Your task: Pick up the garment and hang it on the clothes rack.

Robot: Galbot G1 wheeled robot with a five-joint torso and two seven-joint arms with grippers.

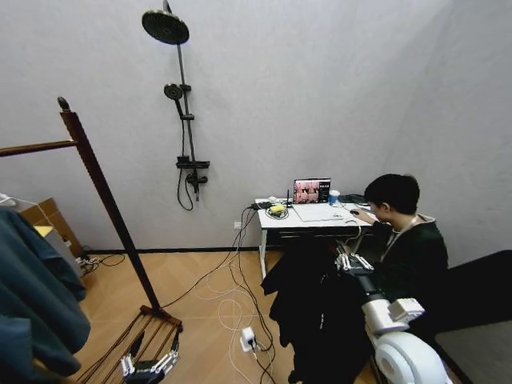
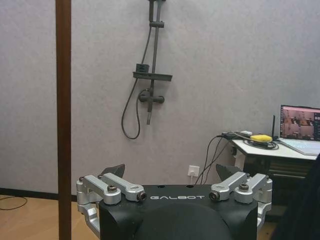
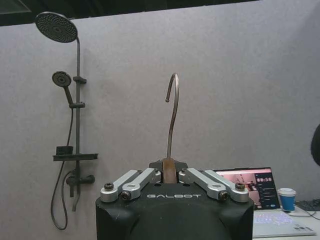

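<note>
Nearest, low in the head view: left gripper [image 1: 149, 366] hangs well above the floor in front of the rack's base, jaws spread apart with nothing between them. Left wrist view confirms it, left gripper [image 2: 170, 176] with its dark fingertips [image 2: 113, 170] wide apart, empty.

Right side, head view: right gripper [image 1: 346, 259] is raised at the end of the white arm, carrying the garment [image 1: 308, 312], which hangs black and long below it, hem near the floor. Right wrist view: right gripper [image 3: 169, 170] has its jaws closed on the neck of the hanger, the brown wooden neck clamped between them and the metal hook [image 3: 172, 112] standing upright above, curl open to one side. The garment is off the rack, well apart from it, on the robot's right.

Left edge of head view: a teal-blue shirt [image 1: 36, 292] hangs close to the camera.

Farther: the clothes rack [image 1: 108, 212], reddish-brown post with knob top leaning across the frame, horizontal bar running off to the left, slatted shelf at the base. One post [image 2: 63, 120] shows upright in the left wrist view.

Beyond the garment: white desk [image 1: 312, 218] with an open laptop [image 1: 313, 192], a person seated at it. Cables and a power strip [image 1: 248, 339] on the wooden floor.

Farthest: grey wall with shower fixture [image 1: 180, 104].
</note>
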